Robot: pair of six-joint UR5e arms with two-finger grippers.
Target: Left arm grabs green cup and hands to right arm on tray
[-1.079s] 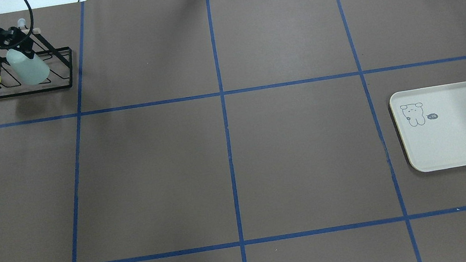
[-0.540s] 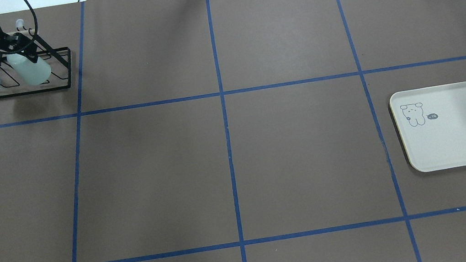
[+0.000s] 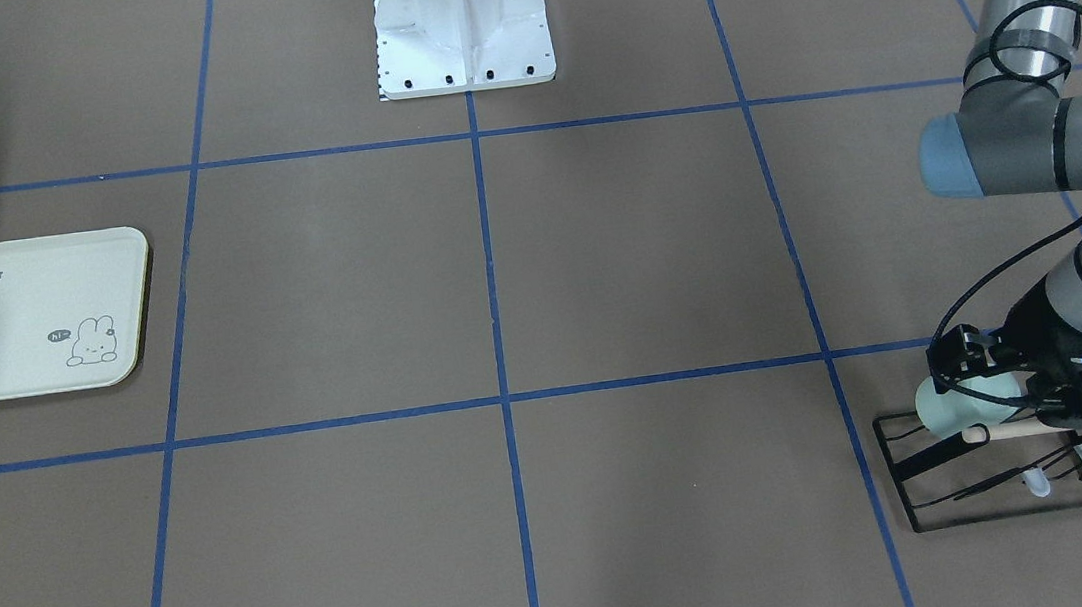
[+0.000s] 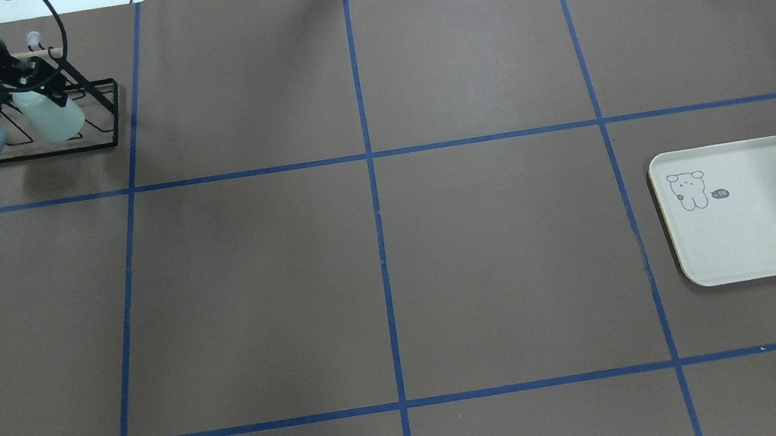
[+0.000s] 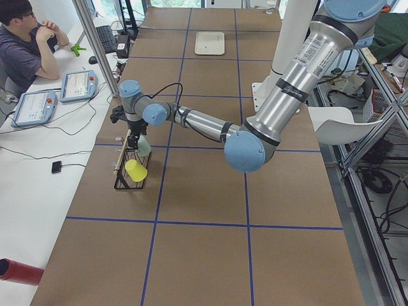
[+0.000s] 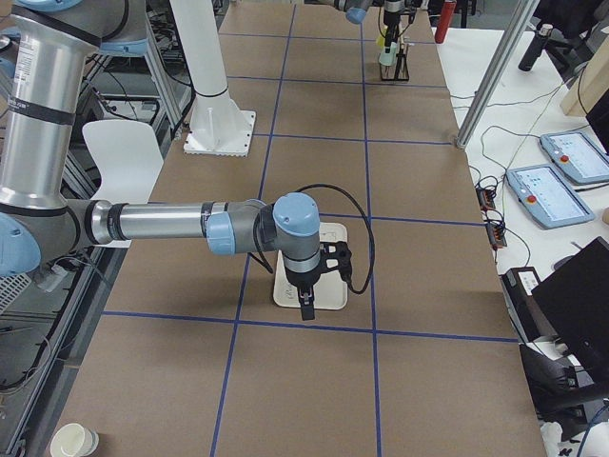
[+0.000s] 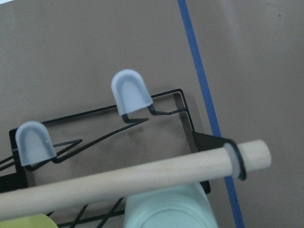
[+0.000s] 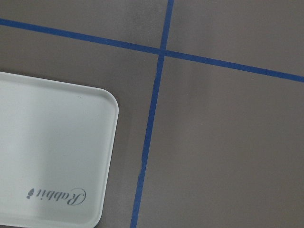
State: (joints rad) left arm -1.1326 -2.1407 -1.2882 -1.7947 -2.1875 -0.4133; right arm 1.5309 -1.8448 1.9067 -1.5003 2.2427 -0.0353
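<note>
The pale green cup (image 4: 51,118) lies tipped on a peg of the black wire rack (image 4: 105,114) at the far left; it also shows as the green cup (image 3: 944,407) and green cup (image 7: 166,209). My left gripper (image 4: 25,78) reaches down over it, and its black fingers (image 3: 958,347) stand either side of the cup with a gap, so it looks open. The cream tray (image 4: 764,215) lies bare at the right. My right gripper (image 6: 304,307) hangs over the tray's near edge (image 6: 335,295), seen only from the side, so I cannot tell its state.
A brighter yellow-green cup (image 5: 135,169) sits on the same rack beside the green one. A wooden dowel (image 7: 142,178) runs along the rack's top, with grey-capped pegs (image 7: 130,92) behind. A person (image 5: 25,51) sits at a side desk. The robot base (image 3: 461,20) stands mid-table.
My left arm has pushed further over the rack, and its gripper has come down onto the green cup's upper end. The cup and the tray stay where they were.
</note>
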